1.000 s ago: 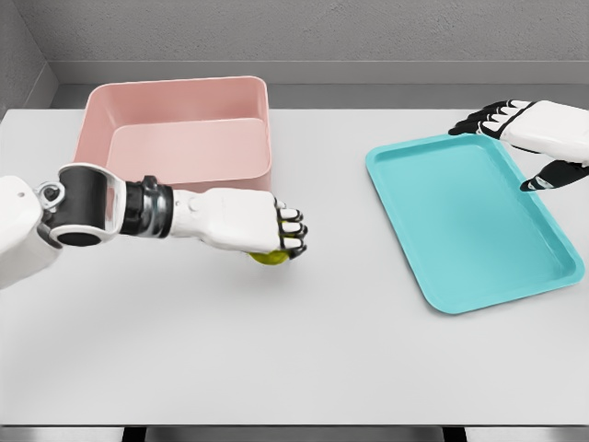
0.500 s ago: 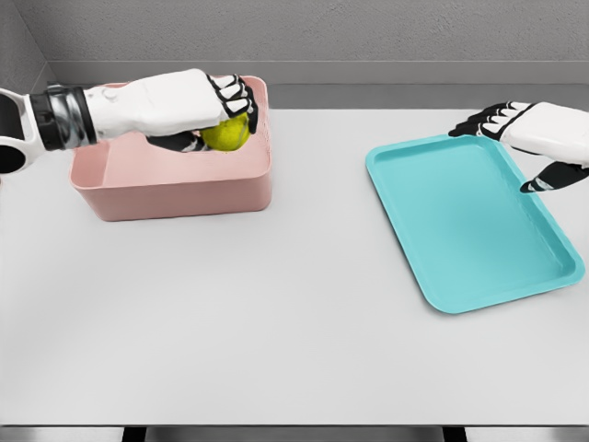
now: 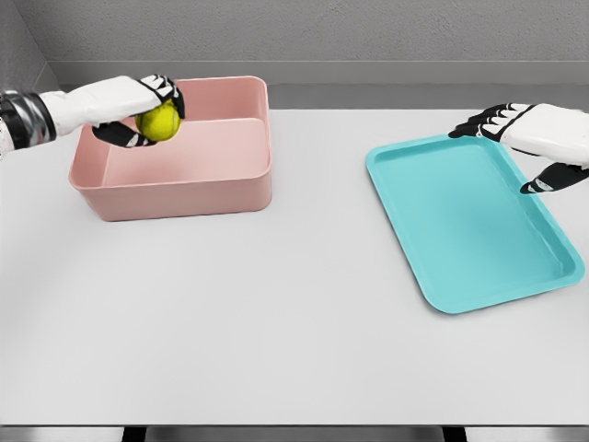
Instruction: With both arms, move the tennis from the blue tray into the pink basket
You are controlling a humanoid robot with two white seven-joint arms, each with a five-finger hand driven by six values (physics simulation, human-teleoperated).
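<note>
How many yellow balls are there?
1. The tennis ball is held in the left hand over the pink basket. The blue tray has none, and I see none hidden elsewhere.

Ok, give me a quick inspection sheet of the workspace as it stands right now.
Surface: white table, bare between the containers.
Job's things: yellow-green tennis ball held over the left part of the pink basket; blue tray at right, nothing on it.
Clutter: nothing seen.
Hands: left robot hand closed on the tennis ball; right robot hand open, holding nothing, over the tray's far right edge.
Cables: nothing seen.
Surroundings: grey wall behind the table.
</note>
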